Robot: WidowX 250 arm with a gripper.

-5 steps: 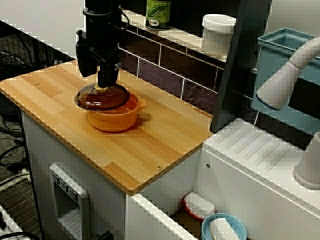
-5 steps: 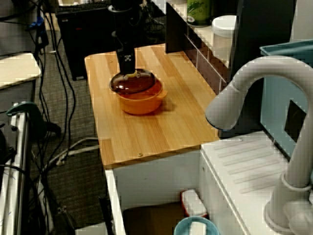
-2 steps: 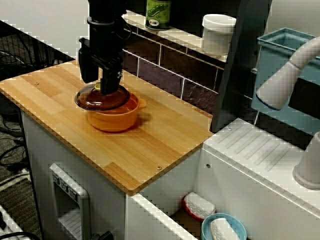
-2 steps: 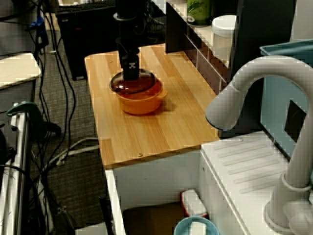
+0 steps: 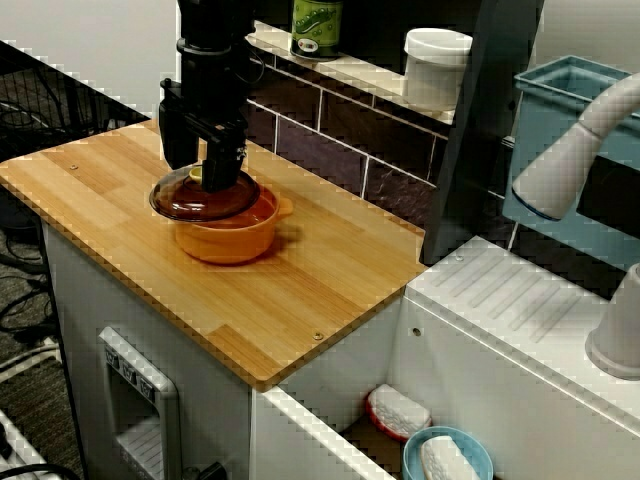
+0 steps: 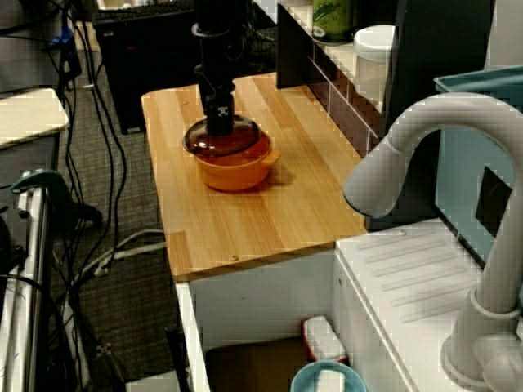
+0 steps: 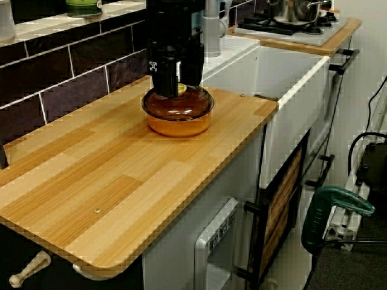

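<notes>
Over on the left of the desk, the tool hangs with fingers apart, either side of the yellow knob on the glass lid, which partly covers the orange pot; a white jar stands farther right.

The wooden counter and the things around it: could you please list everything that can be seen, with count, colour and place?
pot: one, orange, on the wooden counter
glass lid: one, brown-tinted, on the pot
knob: one, yellow, on top of the glass lid
bottle: one, green, on the tiled ledge
jar: one, white, on the tiled ledge, right of the bottle
faucet: one, white, at the right edge
bin: one, teal, behind the faucet
bowl: one, teal, below the wooden counter
claw: one, black, open, just above the glass lid at the knob
</notes>
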